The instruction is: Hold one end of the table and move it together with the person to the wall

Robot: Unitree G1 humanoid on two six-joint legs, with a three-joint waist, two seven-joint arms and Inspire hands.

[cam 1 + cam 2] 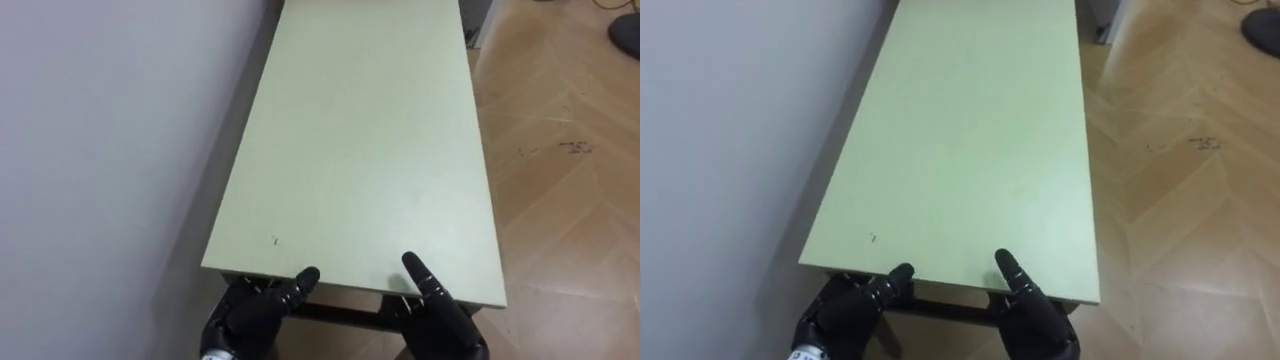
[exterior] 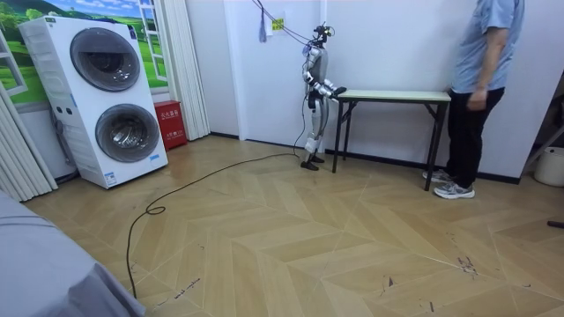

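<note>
Both hands at the near end of the table, set for the lift.

The left hand [image 1: 252, 312] and right hand [image 1: 442, 322] sit at the near short edge of the table [image 1: 360, 150], each with a thumb laid over the top. The rest of each hand is tucked under the edge, so I cannot tell whether it is clasped. The table stands along the wall [image 1: 100, 150] on the robot's left, and a person [image 2: 476, 79] stands at its far end. In my judgement, the robot should raise both sides evenly, keep the top level, match the person's pace and steer clear of the wall.
</note>
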